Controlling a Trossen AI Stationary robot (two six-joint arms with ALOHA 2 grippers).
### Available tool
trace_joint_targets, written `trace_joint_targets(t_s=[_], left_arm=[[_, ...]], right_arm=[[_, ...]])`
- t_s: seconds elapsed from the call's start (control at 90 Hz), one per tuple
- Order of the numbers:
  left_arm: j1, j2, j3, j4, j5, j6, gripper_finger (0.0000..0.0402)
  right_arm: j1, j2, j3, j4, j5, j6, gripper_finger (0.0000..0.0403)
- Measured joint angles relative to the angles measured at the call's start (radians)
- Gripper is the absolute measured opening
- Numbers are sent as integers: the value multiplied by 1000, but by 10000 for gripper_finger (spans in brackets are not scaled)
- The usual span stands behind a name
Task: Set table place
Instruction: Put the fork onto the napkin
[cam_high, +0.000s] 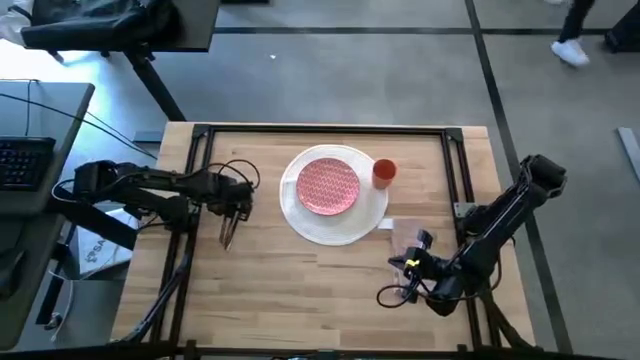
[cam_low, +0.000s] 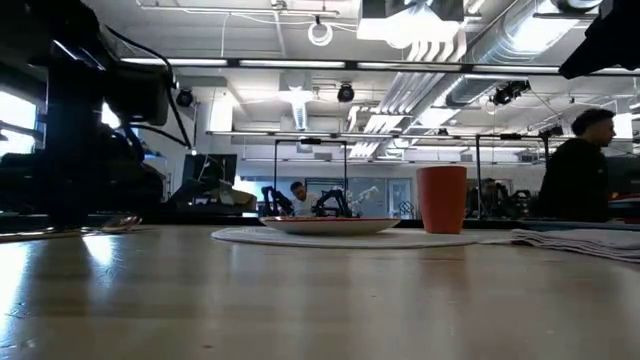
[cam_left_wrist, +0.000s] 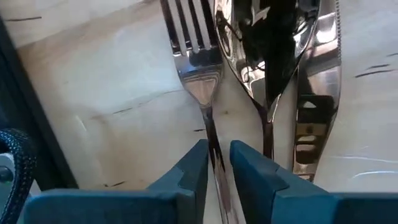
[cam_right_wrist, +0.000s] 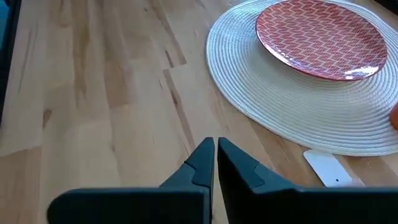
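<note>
High view: red plate (cam_high: 329, 185) sits on the white placemat (cam_high: 335, 226) mid-table (cam_high: 300, 290), cup (cam_high: 384, 173) beside it. Left wrist view: left gripper (cam_left_wrist: 217, 165) open over the fork (cam_left_wrist: 200, 68), spoon (cam_left_wrist: 267, 56) and knife (cam_left_wrist: 317, 74) alongside. Right wrist view: right gripper (cam_right_wrist: 215, 155) pinched together, holding nothing.

Lighting, as I read it: bright, even overhead light in the high view; soft shadows under both arms on the table (cam_high: 300, 290). Low view: ceiling lamps flare white, a glare patch on the near left tabletop, foreground wood soft, left side dark. Left wrist view: spoon (cam_left_wrist: 273, 43) mirrors dark shapes, highlights on the knife (cam_left_wrist: 320, 93).
</note>
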Motion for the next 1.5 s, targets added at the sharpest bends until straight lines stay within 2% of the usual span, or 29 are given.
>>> trace_joint_targets(t_s=[0.078,0.222,0.5,0.633,0.8,0.956,1.078,1.3,1.5], left_arm=[[4,0,3,-8,2,15,9],[6,6,41,-103,-7,37,4],[-14,1,227,-306,-21,53,1],[-111,1,335,-298,5,29,1],[-328,37,382,-75,31,-92,0],[-502,196,383,254,2,-198,0],[-569,390,438,453,3,-215,0],[-565,714,741,438,36,-78,0],[-508,905,960,434,57,21,0]], right_arm=[[0,0,0,0,0,0,0],[0,0,0,4,-1,0,0],[10,0,0,7,1,0,0],[35,0,0,8,18,9,0],[75,0,0,9,83,42,0],[97,0,0,20,137,45,0],[96,0,0,29,139,45,0],[96,0,0,35,138,45,0],[96,0,0,45,138,45,0]])
